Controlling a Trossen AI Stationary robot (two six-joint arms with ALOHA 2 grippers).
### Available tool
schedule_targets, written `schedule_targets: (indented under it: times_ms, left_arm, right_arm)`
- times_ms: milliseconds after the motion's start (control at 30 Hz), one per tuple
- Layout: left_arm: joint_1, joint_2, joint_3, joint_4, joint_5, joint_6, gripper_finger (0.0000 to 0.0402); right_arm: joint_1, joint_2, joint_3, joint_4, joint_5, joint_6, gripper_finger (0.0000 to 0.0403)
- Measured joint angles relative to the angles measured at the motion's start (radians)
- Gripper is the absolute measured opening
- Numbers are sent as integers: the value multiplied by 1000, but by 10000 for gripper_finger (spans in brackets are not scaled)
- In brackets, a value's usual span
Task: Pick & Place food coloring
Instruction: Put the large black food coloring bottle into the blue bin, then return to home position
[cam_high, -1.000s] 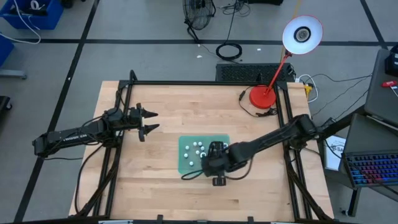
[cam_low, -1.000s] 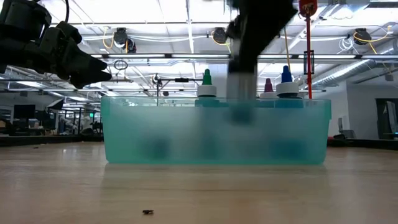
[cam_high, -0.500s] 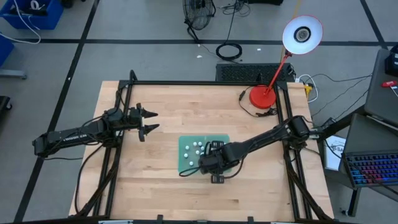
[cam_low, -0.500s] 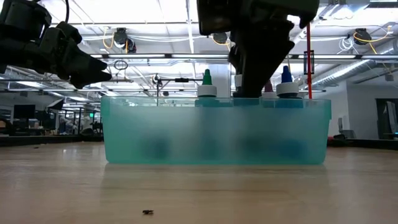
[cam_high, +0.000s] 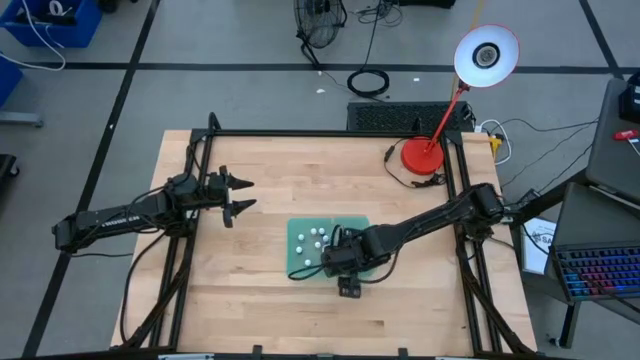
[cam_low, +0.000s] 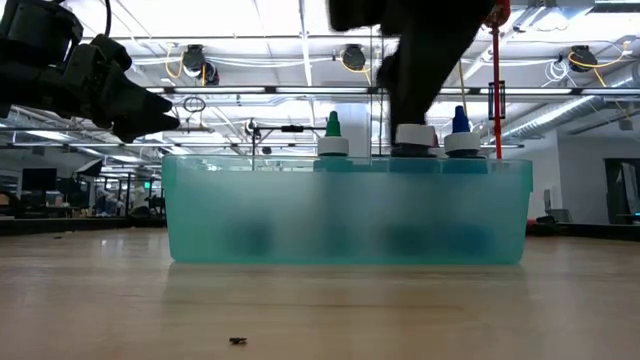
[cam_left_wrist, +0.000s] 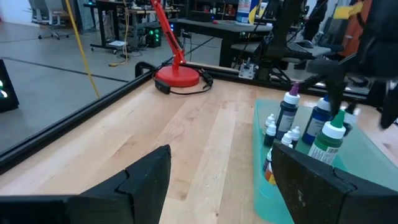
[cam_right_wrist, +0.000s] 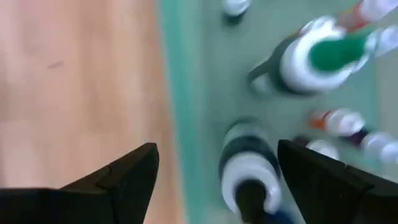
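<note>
A translucent green tray sits at the middle of the wooden table, holding several food coloring bottles. In the low view a green-topped bottle and a blue-topped bottle stand above the tray's wall. My right gripper is open above the tray's near part. Its fingers stand on either side of a dark-tipped, white-collared bottle, apart from it. A green-topped bottle stands farther on. My left gripper is open and empty, in the air left of the tray.
A red desk lamp stands at the table's far right corner, with its cable beside it. Black frame rails run along the left, right and far edges. Bare wood lies left of and near the tray. A small dark speck lies near the front edge.
My right gripper has come down toward the tray and opened wider. A white-collared bottle now shows standing in the tray below it, between the green-topped and blue-topped ones.
</note>
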Motion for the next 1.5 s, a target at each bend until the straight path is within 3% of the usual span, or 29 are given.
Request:
schedule_targets:
  times_ms: [167,267,333,500,567,633,867,967,1100,1333,1500]
  left_arm:
    - [0,0,0,0,0,0,274]
    - [0,0,0,0,0,0,274]
    - [0,0,0,0,0,0,274]
    - [0,0,0,0,0,0,274]
    - [0,0,0,0,0,0,274]
    - [0,0,0,0,0,0,274]
    - [0,0,0,0,0,0,274]
    - [0,0,0,0,0,0,274]
    - [0,0,0,0,0,0,274]
    - [0,0,0,0,0,0,274]
    - [0,0,0,0,0,0,274]
  right_arm:
    - [-7,-136,0,-130,-210,-2,314]
    - [-2,-261,1,-310,-222,-40,311]
    - [21,-362,-8,-405,-67,-21,311]
    - [136,-675,-180,-387,562,113,310]
    - [184,-806,-304,-305,698,212,309]
    - [216,-935,-443,-174,738,229,310]
    - [191,-1273,-998,573,739,-117,312]
    - [165,-1359,-1201,894,737,-268,310]
    - [120,-1447,-1408,1219,733,-338,310]
    - [39,-1568,-1571,1389,551,-384,313]
    - [-27,-1591,-1588,1289,431,-332,314]
